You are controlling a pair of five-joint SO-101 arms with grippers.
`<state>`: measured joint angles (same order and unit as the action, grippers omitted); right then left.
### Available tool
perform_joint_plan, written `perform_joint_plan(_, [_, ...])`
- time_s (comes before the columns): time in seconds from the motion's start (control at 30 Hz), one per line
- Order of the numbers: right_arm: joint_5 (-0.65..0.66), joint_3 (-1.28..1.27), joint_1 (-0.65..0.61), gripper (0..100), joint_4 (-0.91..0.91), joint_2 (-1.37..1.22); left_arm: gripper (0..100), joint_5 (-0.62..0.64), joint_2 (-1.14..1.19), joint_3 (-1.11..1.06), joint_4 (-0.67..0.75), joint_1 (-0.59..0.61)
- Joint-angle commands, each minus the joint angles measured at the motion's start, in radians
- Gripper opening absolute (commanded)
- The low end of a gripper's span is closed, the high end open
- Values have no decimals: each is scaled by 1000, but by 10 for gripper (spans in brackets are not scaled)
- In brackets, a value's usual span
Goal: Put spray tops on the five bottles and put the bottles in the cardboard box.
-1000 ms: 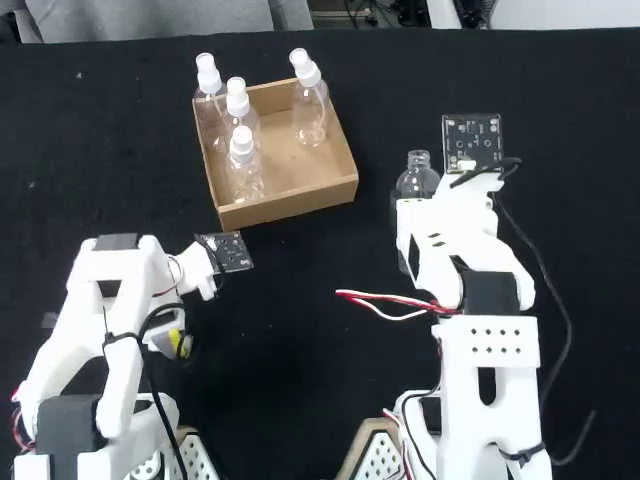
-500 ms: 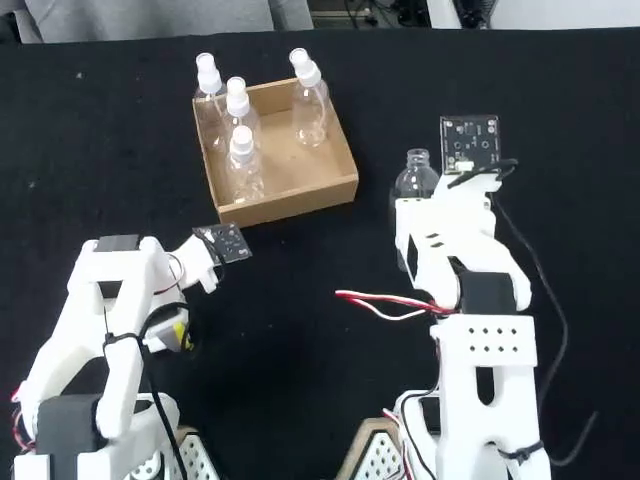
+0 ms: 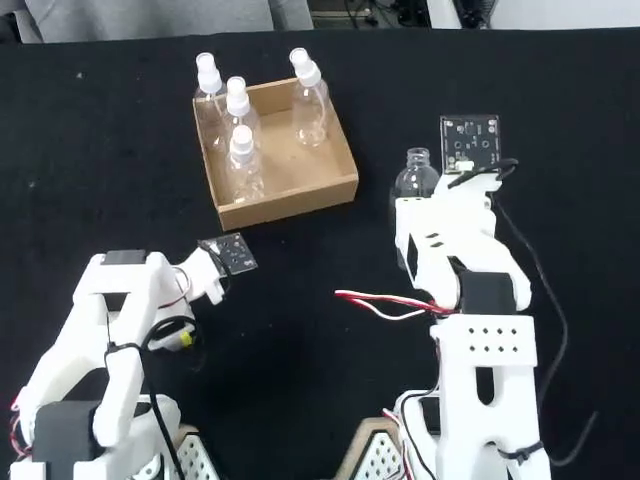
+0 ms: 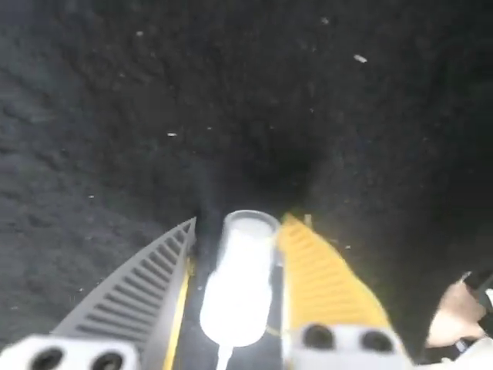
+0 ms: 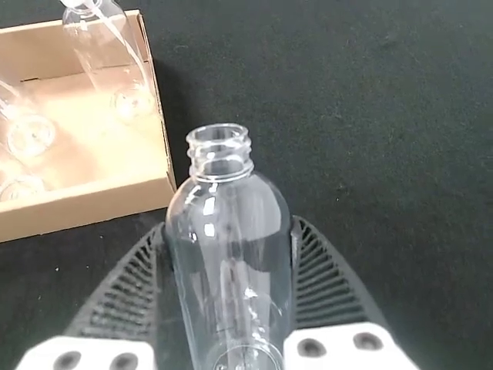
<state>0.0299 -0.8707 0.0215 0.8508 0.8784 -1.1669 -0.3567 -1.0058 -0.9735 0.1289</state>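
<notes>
A clear bottle (image 5: 229,254) with no top stands upright between the jaws of my right gripper (image 5: 229,285), which is shut on it; in the high view this open-necked bottle (image 3: 416,178) is to the right of the cardboard box (image 3: 290,200). My left gripper (image 4: 235,285) is closing on a white spray top (image 4: 239,281), low over the black table near the front left. In the high view the left arm's gripper (image 3: 178,338) is partly hidden under the arm. Several capped bottles (image 3: 244,150) stand in the box.
The black cloth covers the whole table. Red and white wires (image 3: 385,305) run across the right arm. The box's wall (image 5: 77,204) lies close beside the held bottle. Open table lies between the two arms.
The left arm has barely moved, while its gripper has closed further around the spray top. The right arm and its bottle have stayed put.
</notes>
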Motion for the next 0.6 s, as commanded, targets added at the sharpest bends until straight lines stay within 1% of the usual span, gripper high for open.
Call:
perform_joint_plan(0.0, [11,10,18,32,-29,35,75,11,-14,10,38,2])
perform_joint_plan(0.13, [11,10,20,32,-29,35,29,12,-14,12,38,4])
perform_joint_plan(0.57, [11,10,20,32,-29,35,37,14,-14,28,25,7])
